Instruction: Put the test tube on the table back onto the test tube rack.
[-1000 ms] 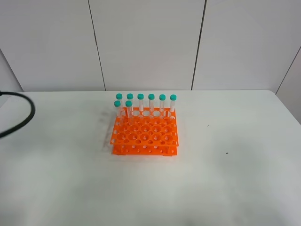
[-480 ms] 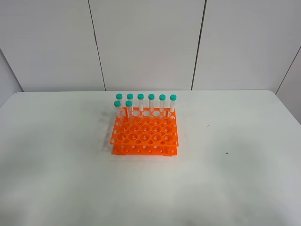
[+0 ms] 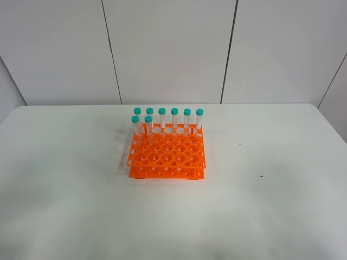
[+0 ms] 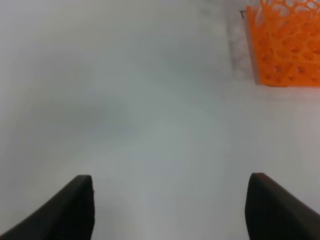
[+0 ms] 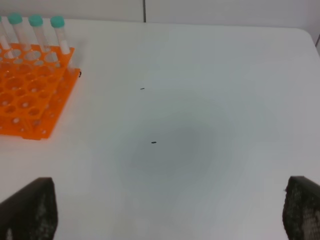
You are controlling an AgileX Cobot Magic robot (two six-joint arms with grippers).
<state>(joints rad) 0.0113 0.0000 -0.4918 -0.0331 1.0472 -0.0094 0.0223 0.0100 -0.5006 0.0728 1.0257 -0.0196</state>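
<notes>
Exterior high view: orange rack (image 3: 167, 153) on counter (image 3: 282, 206) holds eight capped tubes (image 3: 174, 118); none lies loose beside it. Task appears finished. Both grippers' (image 4: 167, 200) (image 5: 170, 210) jaws released, empty.

The wide white matte counter (image 5: 210, 100) fills most of the view, ending at a pale panelled wall (image 5: 225, 12) on the far side, with one rounded corner showing. A bright orange plastic test tube rack (image 5: 32, 97) with a grid of round holes stands on the counter, only partly in view. Four slim clear plastic tubes with teal screw caps (image 5: 60, 35) stand upright in holes along its far row; the rest of the visible holes hold nothing. Two small dark specks (image 5: 153, 142) lie on the bare counter, well apart from the rack. The right end effector (image 5: 170, 212) shows as two dark fingertips (image 5: 31, 212) spread wide apart above the bare counter, with nothing between them.
</notes>
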